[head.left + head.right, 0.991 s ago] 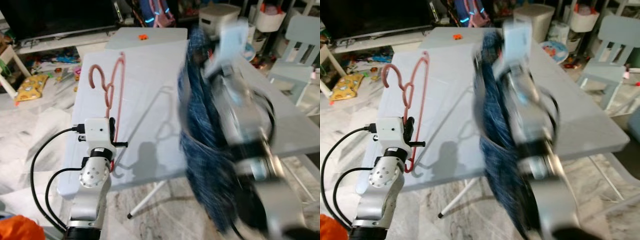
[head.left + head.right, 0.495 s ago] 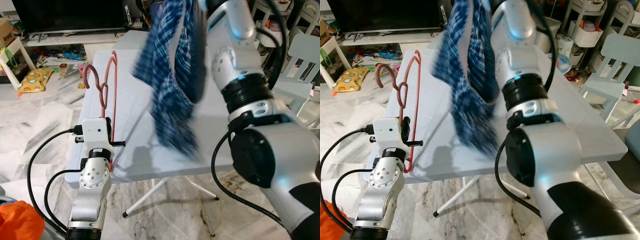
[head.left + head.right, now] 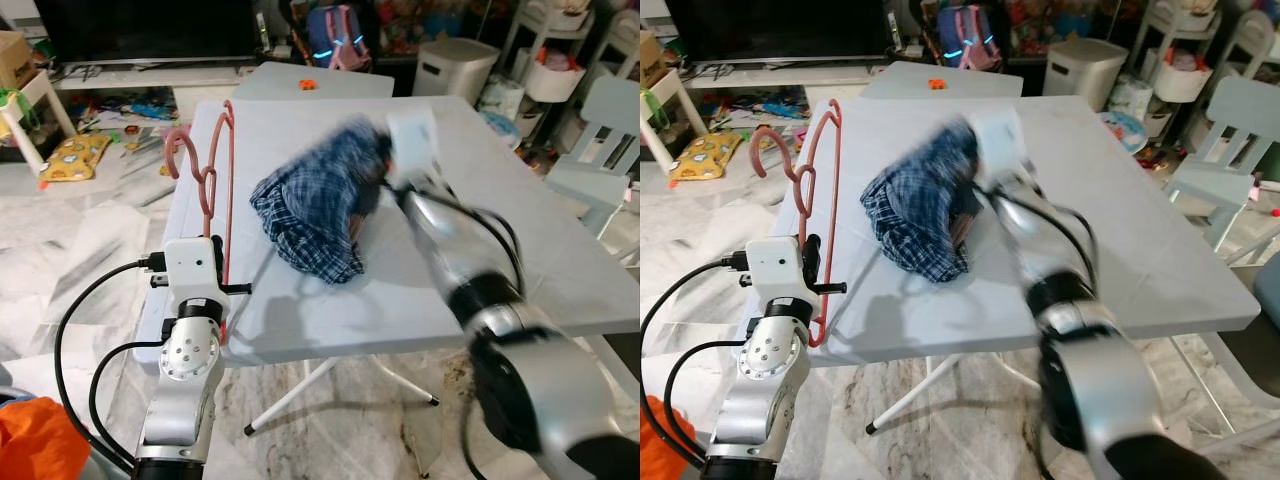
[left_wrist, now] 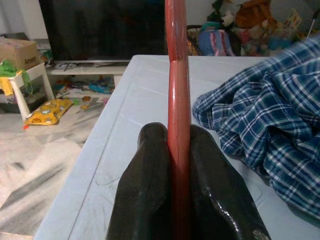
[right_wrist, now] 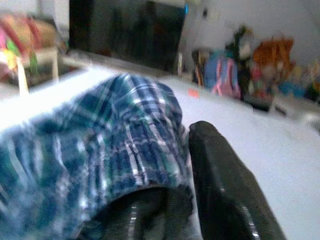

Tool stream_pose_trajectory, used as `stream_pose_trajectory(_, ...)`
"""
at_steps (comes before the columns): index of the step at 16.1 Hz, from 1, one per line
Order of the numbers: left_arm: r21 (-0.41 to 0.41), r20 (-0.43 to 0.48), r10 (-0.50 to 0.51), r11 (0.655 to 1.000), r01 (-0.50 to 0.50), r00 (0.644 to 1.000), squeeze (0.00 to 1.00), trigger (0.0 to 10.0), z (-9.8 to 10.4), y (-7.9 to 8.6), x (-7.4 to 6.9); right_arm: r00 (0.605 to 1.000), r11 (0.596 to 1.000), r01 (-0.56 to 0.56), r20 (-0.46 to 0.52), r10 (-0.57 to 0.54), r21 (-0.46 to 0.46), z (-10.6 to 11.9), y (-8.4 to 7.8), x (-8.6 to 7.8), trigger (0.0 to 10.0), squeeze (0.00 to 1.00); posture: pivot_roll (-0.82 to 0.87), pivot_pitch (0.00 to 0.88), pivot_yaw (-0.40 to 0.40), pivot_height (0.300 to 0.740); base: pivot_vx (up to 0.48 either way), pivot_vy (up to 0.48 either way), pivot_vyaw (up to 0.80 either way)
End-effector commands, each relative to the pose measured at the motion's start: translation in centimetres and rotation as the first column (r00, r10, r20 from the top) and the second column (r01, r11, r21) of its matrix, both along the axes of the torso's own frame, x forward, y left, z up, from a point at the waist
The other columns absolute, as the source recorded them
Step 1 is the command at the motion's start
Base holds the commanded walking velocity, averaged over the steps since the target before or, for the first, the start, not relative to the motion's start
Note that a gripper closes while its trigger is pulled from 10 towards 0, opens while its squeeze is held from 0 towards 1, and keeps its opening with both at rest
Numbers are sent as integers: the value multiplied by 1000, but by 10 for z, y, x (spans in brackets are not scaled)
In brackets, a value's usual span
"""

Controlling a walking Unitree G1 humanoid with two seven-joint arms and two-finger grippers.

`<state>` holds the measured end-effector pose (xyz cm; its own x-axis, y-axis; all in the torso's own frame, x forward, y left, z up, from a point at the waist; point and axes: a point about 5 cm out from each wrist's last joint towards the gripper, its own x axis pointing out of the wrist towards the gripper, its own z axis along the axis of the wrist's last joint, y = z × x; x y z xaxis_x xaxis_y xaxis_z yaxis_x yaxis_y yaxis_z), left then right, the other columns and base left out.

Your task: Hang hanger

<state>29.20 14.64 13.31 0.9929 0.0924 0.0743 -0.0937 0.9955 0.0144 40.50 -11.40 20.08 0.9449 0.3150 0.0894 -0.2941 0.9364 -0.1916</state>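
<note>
A pink hanger [image 3: 222,190] stands upright at the table's left edge, hook [image 3: 183,150] pointing left. My left gripper [image 4: 178,165] is shut on its lower bar, the red bar pinched between both black fingers [image 4: 150,175]. A blue plaid shirt [image 3: 310,205] lies bunched on the white table [image 3: 520,230], just right of the hanger. My right gripper [image 3: 385,178] is at the shirt's right side, blurred. In the right wrist view the plaid cloth [image 5: 100,135] drapes over one finger and runs between both fingers [image 5: 220,185].
A pale chair [image 3: 610,120] stands at the right, past the table. Behind the table are a white bin [image 3: 450,65], a backpack [image 3: 335,25] and a smaller table with an orange item [image 3: 310,85]. Toys litter the floor at left; orange cloth [image 3: 35,445] lies bottom left.
My right arm has swung the plaid shirt from high in the air down onto the table. The left gripper and hanger have stayed put.
</note>
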Motion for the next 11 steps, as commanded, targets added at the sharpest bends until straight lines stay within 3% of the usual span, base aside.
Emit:
stream_pose_trajectory(1, -1, -60, -27, 1000, 27, 998, 0, 10000, -12, -3, 0, 1000, 999, 3, 14, -3, -40, 5, -8, -1, 10000, 1000, -141, 46, 9, 740, 0, 0, 0)
stream_pose_trajectory(4, -1, -60, -54, 999, 54, 997, 0, 10000, -10, -3, 2, 997, 992, 30, -70, -39, -122, -10, -30, -5, 10000, 1000, -146, 47, 21, 740, 0, 0, 0)
stream_pose_trajectory(7, -48, -84, -79, 996, 75, 993, 0, 10000, -12, -3, 3, 955, 961, -143, -287, 71, -238, -46, -48, -22, 10000, 1000, -142, 49, 26, 740, 0, 0, 0)
stream_pose_trajectory(10, -51, -92, -99, 994, 94, 991, 0, 10000, -14, -1, 2, 906, 899, -321, -374, 200, -298, -56, -62, -43, 10000, 1000, -144, 48, 29, 740, 0, 0, 0)
stream_pose_trajectory(11, -50, -93, -106, 994, 101, 990, 0, 10000, -14, -1, 2, 905, 899, -322, -376, 201, -295, -54, -65, -45, 10000, 1000, -144, 48, 29, 740, 0, 0, 0)
